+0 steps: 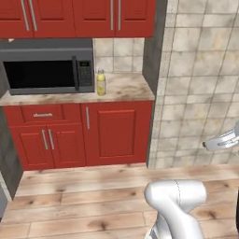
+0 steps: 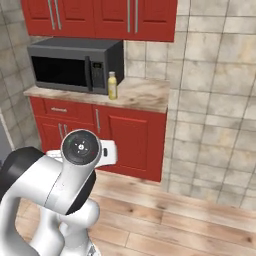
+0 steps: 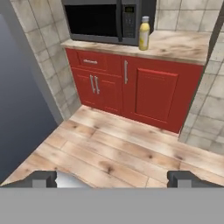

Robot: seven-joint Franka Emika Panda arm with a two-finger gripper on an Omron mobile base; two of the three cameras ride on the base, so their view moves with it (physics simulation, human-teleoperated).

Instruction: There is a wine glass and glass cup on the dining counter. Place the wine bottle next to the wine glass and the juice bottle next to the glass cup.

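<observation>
My gripper (image 3: 112, 178) hung above the wooden floor (image 3: 131, 148) with its two dark fingertips (image 3: 41, 178) spread wide apart and nothing between them. It pointed toward a short counter (image 3: 183, 43) with a marbled beige top, well away from it. The juice bottle (image 3: 144, 33), yellow with a pale cap, stood upright on that counter, just beside the right end of the microwave (image 3: 105, 19); whether the two touched I could not tell. In the left base view the same juice bottle (image 1: 101, 83) stood near the front right corner of the microwave (image 1: 46, 65), with bare counter (image 1: 126, 88) to its right up to the tiled wall (image 1: 200, 79). Red cabinet doors (image 3: 155, 94) and a drawer (image 3: 89, 61) closed the front beneath the counter, and red wall cabinets (image 1: 74, 16) hung above the microwave. From the right base view my white arm (image 2: 75, 175) rose in the foreground, below and in front of the juice bottle (image 2: 112, 85).
</observation>
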